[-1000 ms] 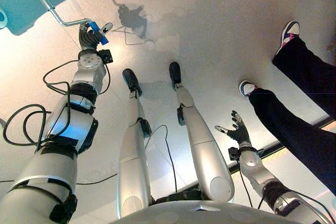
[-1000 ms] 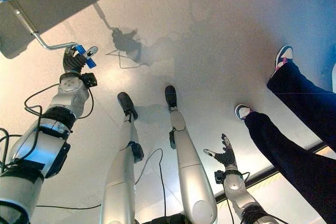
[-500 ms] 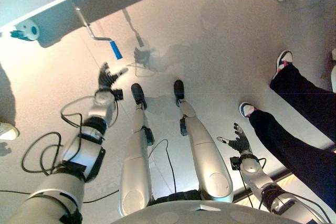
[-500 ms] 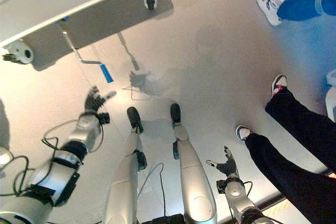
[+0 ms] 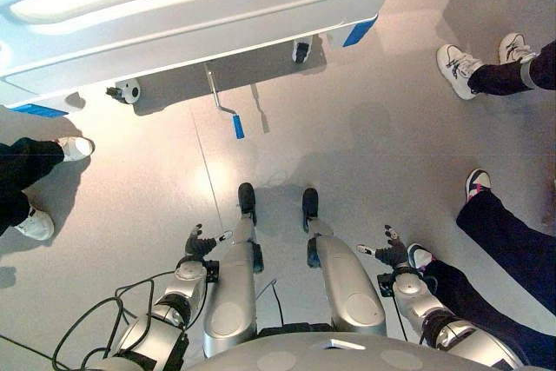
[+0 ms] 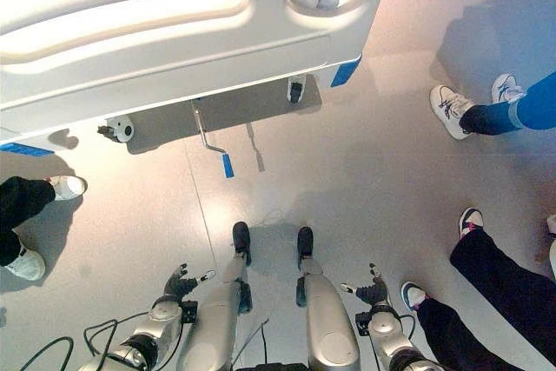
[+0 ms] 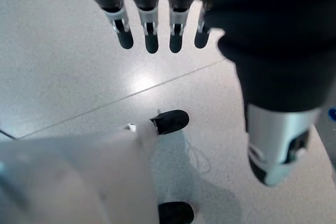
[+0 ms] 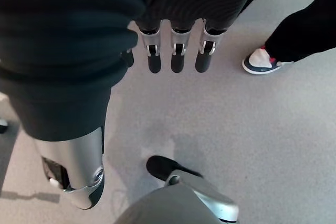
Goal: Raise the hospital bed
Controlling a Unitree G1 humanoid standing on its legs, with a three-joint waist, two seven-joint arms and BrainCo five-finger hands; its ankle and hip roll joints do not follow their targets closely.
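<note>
Left hand (image 5: 198, 242) low by the floor (image 5: 365, 154), fingers (image 7: 151, 32) relaxed and spread, holding nothing. Right hand (image 5: 391, 252) likewise, fingers (image 8: 176, 53) straight. Hospital bed (image 5: 174, 6) stands well ahead of both sets of fingers; its crank handle (image 5: 237, 126), blue grip, hangs free under the footboard, untouched. People's legs (image 5: 512, 241) stand nearby.

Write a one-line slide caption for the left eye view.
Both hands, left and right, hang open, away from the bed's blue-handled crank.

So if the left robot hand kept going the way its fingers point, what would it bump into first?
Probably just the floor. The left robot hand hangs open with its fingers aimed down at bare floor, well short of the bed's blue-tipped crank.
</note>
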